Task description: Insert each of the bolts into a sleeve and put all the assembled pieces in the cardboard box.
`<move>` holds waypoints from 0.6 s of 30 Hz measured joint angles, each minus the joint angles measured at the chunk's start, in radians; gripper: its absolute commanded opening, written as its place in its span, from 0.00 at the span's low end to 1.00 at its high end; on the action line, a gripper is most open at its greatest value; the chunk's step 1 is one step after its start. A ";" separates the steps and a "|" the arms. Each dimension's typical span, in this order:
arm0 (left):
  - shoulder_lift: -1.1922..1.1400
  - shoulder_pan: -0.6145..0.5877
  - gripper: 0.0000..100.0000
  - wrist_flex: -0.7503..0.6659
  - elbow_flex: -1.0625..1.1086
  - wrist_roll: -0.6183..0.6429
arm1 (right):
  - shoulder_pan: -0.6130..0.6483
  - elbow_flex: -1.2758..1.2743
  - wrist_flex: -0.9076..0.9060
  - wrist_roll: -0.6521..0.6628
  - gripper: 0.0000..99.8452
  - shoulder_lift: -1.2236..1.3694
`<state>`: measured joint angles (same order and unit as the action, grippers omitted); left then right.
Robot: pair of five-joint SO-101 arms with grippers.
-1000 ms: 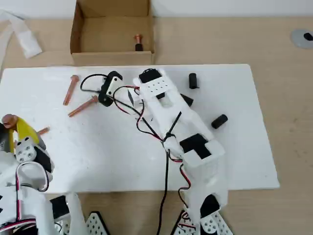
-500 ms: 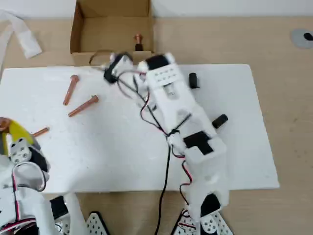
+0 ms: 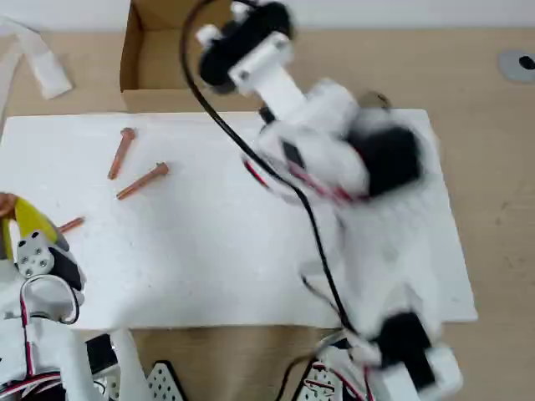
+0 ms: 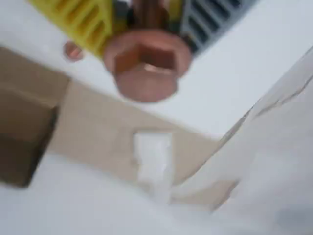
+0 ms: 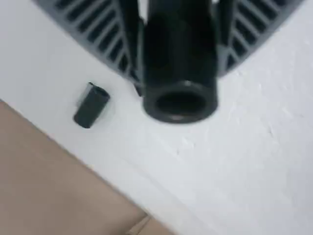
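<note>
Copper hex-head bolt [image 4: 146, 66] in left fingers [image 4: 73, 19]; black tubular sleeve [image 5: 180, 58], right fingers [image 5: 88, 29].

White mat [image 3: 209, 251] on wooden table [image 3: 489, 159]

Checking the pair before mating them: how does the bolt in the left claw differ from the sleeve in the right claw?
The bolt is copper-coloured; the sleeve is black. The bolt ends in a wide hex head, the sleeve in a round open bore. Both are clamped end-out, the bolt in the left claw, the sleeve in the right claw.
</note>
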<state>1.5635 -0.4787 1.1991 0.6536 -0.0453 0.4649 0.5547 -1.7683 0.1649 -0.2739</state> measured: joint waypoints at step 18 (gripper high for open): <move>-0.008 0.370 0.01 -0.417 0.206 0.000 | 0.000 -1.232 0.597 -0.121 0.01 -1.017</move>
<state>1.5558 -0.1089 0.7818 0.8592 -0.0453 0.4649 -0.6774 -1.1715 0.0437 -1.2912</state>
